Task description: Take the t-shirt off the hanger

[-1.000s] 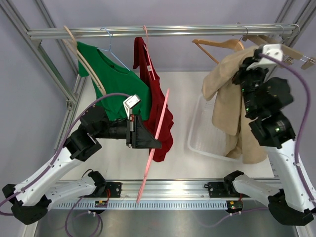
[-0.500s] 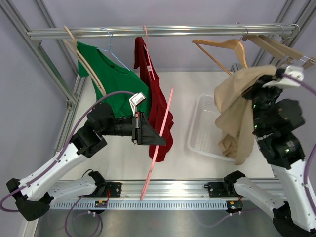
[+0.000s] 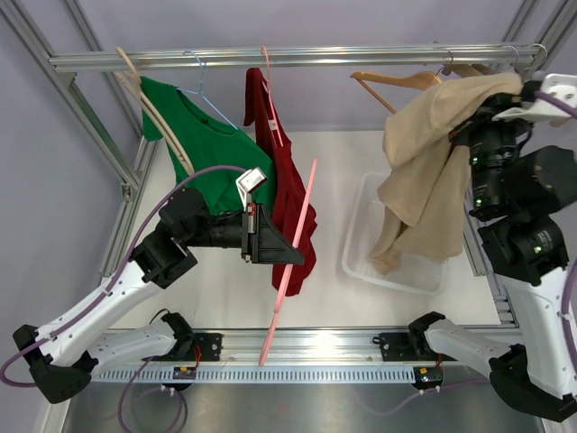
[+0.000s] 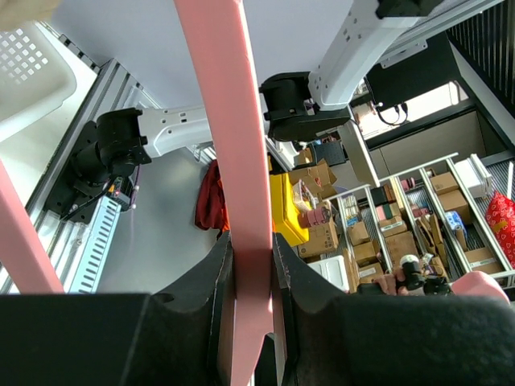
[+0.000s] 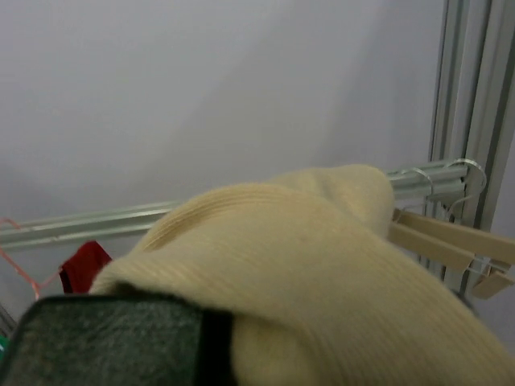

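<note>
My right gripper (image 3: pixel 487 122) is shut on a beige t-shirt (image 3: pixel 424 171) and holds it high by the rail; the cloth drapes over the gripper and hides the jaws. The shirt fills the lower middle and right of the right wrist view (image 5: pixel 306 265), with one finger pad (image 5: pixel 105 338) showing under it. A bare wooden hanger (image 3: pixel 401 81) hangs on the rail to its left. My left gripper (image 3: pixel 279 248) is shut on the lower bar of a pink hanger (image 3: pixel 302 212), seen clamped in the left wrist view (image 4: pixel 233 161). Another pink hanger, on the rail, carries a red t-shirt (image 3: pixel 279 171).
A green t-shirt (image 3: pixel 212 149) hangs on a hanger at the left of the metal rail (image 3: pixel 270 59). A white basket (image 3: pixel 361 244) stands on the table under the beige shirt's hem. More wooden hangers (image 5: pixel 451 241) hang at the rail's right end, by the frame post.
My right gripper has lifted the beige t-shirt up and back toward the rail, and its hem has swung left over the basket. My left gripper edged slightly right with the pink hanger.
</note>
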Robot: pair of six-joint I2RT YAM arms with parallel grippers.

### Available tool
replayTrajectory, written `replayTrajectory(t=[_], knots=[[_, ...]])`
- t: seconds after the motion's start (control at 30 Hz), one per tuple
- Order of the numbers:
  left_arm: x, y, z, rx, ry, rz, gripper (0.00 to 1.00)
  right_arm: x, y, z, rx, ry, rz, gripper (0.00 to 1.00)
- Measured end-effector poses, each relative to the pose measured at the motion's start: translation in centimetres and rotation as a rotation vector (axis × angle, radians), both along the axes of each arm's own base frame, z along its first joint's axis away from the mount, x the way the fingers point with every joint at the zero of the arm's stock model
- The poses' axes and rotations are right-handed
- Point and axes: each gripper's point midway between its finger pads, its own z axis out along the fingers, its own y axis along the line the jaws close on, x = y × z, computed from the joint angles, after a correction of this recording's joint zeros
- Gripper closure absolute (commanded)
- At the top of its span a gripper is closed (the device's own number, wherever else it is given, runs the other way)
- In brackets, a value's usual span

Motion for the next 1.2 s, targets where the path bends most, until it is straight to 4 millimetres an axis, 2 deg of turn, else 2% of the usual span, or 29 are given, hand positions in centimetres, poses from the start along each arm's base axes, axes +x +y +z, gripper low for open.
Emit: replayTrajectory(t=[0.2,0.27,0.33,0.5,0.63,0.77,0.8,0.9,0.93,0.97,1.03,1.2], knots=[[0.0,0.0,0.1,-0.003,-0.001,0.000,1.00,3.2,1.5,-8.2,-0.075,0.161,-0.008,1.00],[0.0,0.0,0.1,-0.006,0.001,0.001,1.00,3.9,1.8,-11.8,-0.077,0.210,-0.003,1.00],[0.0,0.0,0.3,-0.011,0.003,0.001,1.00,3.8,1.8,-16.2,-0.057,0.272,-0.003,1.00],[0.4,-0.4,1.1,-0.043,0.016,0.009,1.00,2.0,0.7,-28.6,0.041,0.442,-0.035,0.99],[1.7,-1.6,1.0,-0.042,0.058,0.027,1.00,1.8,0.3,-37.0,0.101,0.601,-0.103,0.97],[3.1,-2.7,1.0,-0.031,0.080,0.053,1.00,1.8,0.4,-44.1,0.112,0.790,-0.166,0.80],[3.4,-3.0,1.5,-0.035,0.077,0.057,1.00,1.5,0.4,-45.1,0.120,0.824,-0.176,0.61],[4.1,-3.7,3.0,-0.063,0.061,0.062,1.00,1.0,0.5,-45.4,0.164,0.854,-0.181,0.34],[4.3,-3.9,3.4,-0.074,0.058,0.063,1.00,0.7,0.5,-44.8,0.174,0.857,-0.180,0.21],[4.6,-4.1,3.8,-0.081,0.058,0.064,1.00,0.7,0.6,-43.8,0.195,0.841,-0.173,0.15],[5.2,-4.8,4.3,-0.092,0.059,0.066,1.00,0.2,0.5,-41.0,0.230,0.783,-0.144,0.10],[7.9,-6.9,5.0,-0.100,0.078,0.097,1.00,-3.1,-0.4,-32.4,0.326,0.574,-0.026,0.10]])
